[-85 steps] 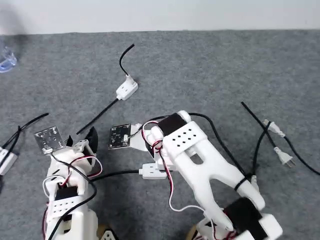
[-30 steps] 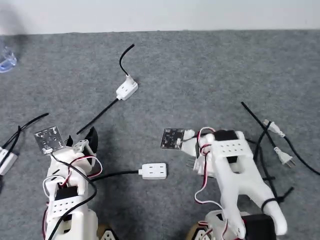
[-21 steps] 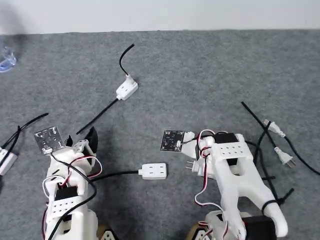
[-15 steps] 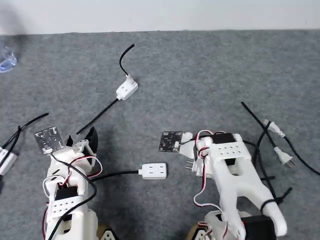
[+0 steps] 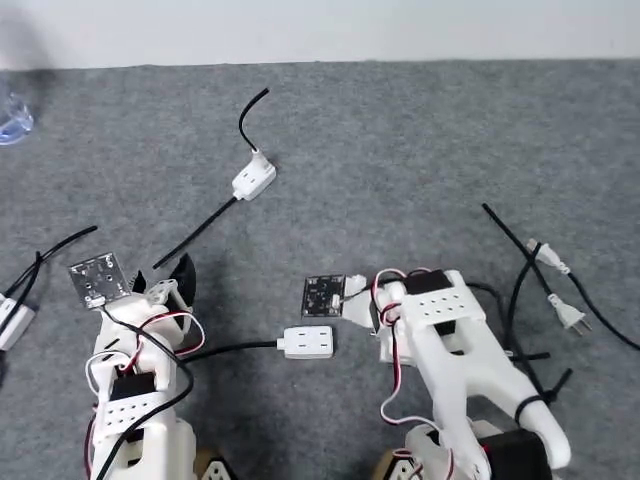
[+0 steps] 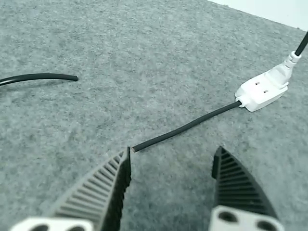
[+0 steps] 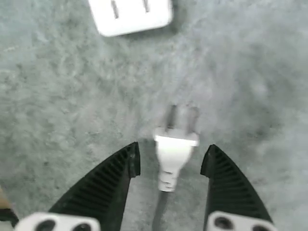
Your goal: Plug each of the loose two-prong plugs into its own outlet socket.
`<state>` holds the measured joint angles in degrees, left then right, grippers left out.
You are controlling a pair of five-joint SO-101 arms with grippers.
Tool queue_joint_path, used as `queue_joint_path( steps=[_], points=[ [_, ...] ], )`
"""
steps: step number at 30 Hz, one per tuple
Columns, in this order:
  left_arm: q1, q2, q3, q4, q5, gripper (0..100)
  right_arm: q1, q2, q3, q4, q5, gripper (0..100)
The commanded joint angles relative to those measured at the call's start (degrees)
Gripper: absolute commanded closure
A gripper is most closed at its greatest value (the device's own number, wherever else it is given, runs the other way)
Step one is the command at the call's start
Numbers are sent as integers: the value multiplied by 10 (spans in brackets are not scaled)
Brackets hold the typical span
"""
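Carpet (image 5: 420, 150) of grey pile lies under everything; near the middle rests a white outlet socket (image 5: 308, 342), its four slots showing, its cable running left toward the left arm (image 5: 135, 400); the right gripper (image 7: 172, 148) hangs just right of it with jaws spread, and a white two-prong plug (image 7: 175, 140) lies between them touching neither, prongs aimed at that socket but apart from it. A second white socket (image 5: 253, 178) lies farther off and to the left; a white plug (image 6: 290, 61) sits against its far end; a black cord (image 6: 185, 127) leaves its near end and stops just beside one fingertip of the left gripper (image 6: 173, 153), which is released and low over the carpet. At the right, a far loose plug (image 5: 550, 258) and a near loose plug (image 5: 572, 318) lie on tangled dark cords; the right arm (image 5: 450, 340) covers part of that tangle. A small white block (image 5: 10, 322) with cords sits at the left edge.
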<state>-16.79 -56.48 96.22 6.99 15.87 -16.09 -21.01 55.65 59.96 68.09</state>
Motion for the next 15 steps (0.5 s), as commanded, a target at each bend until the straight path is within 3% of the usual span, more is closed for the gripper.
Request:
queue_joint_path(
  steps=[1,15],
  points=[
    [5,-3,-4,1,-4,739,-1,-10,15,-29,-4,794],
    [5,-3,-4,1,-4,739,-1,-10,35,-87,-4,795]
  ],
)
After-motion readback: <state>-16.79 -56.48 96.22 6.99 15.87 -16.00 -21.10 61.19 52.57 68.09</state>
